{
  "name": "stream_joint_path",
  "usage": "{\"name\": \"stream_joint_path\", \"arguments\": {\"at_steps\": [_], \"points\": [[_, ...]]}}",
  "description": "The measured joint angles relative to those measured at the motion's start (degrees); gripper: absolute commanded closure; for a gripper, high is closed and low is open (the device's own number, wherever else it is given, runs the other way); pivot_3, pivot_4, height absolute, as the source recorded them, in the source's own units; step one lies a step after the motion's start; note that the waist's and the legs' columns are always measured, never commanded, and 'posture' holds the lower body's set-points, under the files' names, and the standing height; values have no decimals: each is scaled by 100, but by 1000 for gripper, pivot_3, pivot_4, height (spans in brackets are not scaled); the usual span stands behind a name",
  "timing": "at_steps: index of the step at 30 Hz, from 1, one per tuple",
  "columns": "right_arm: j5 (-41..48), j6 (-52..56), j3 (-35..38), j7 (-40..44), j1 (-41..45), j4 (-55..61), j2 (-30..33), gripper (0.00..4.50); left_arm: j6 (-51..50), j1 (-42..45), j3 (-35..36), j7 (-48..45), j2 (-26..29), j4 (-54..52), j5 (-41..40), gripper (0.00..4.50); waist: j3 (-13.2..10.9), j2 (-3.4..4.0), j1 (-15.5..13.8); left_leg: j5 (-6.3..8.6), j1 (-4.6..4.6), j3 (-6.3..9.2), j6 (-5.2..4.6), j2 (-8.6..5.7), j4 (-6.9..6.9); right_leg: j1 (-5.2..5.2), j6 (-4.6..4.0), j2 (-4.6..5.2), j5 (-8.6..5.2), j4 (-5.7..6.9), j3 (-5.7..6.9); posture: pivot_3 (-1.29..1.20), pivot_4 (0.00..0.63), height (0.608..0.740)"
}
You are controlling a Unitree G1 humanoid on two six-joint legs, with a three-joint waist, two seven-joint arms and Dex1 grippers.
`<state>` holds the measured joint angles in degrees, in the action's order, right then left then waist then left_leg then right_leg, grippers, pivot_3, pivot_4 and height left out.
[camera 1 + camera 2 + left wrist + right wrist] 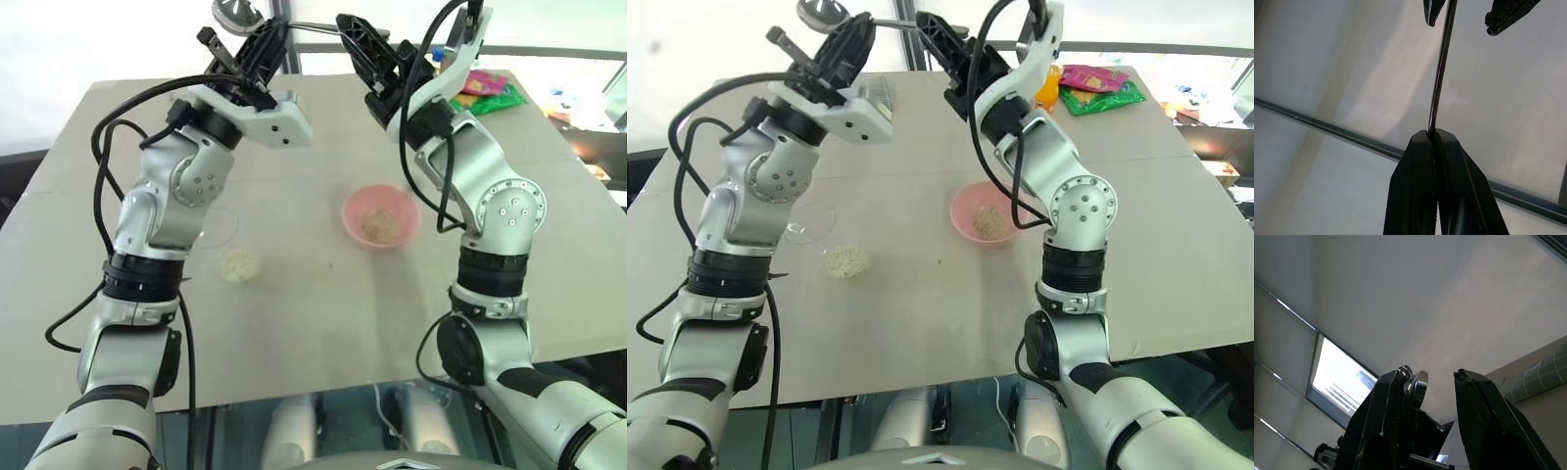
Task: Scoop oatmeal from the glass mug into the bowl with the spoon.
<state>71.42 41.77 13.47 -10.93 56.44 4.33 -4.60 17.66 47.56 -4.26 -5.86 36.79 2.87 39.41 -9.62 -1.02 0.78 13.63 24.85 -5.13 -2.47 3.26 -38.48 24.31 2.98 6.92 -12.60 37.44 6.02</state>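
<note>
**Spoon held aloft between both end effectors**

From the left, we see the left end effector (pixel 257 51) raised above the bench (pixel 294 313), its fingers pressed together on the spoon (pixel 1442 63) handle. Below it, the glass mug (pixel 813 223) stands on the bench with a small heap of oatmeal (pixel 846 260) inside. Further right, the pink bowl (pixel 380 216) holds more oats. Above it, we see the right end effector (pixel 355 41) with fingers spread around the handle's end, one finger touching it.

The beige bench (pixel 294 294) stands before bright windows (pixel 98 39). Near its far right corner lie colourful packets (pixel 1102 88). A pale ceiling (pixel 1425 293) is above.
</note>
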Motion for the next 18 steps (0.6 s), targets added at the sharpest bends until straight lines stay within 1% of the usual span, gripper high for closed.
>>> {"name": "stream_joint_path", "arguments": {"at_steps": [3,6,8,9,18], "points": [[-2,-16,6,0,0,0,27,2675,-20,0,0,53,5,0,81,4500,0,0,0,0,0,0,0,0,0,0,0,0,0,0,0,0,150,718],[-2,-77,8,2,0,0,35,3451,-45,0,0,75,5,0,110,4500,0,0,1,0,0,0,0,0,0,1,0,0,0,1,0,0,150,718],[3,-98,6,37,1,-2,37,4415,-66,0,-25,70,9,1,129,4500,0,0,1,0,0,-1,0,0,0,1,0,0,0,1,-1,0,150,718],[57,-116,2,87,23,65,27,4466,-98,-20,-54,67,11,16,141,4500,-3,5,1,0,1,-4,0,0,0,5,0,0,0,3,-3,0,150,718],[38,-128,-15,100,41,-19,40,4466,-174,-91,-59,-26,5,-28,70,4500,-3,4,4,0,6,-33,0,1,0,35,0,0,0,28,-33,0,150,718]]}}
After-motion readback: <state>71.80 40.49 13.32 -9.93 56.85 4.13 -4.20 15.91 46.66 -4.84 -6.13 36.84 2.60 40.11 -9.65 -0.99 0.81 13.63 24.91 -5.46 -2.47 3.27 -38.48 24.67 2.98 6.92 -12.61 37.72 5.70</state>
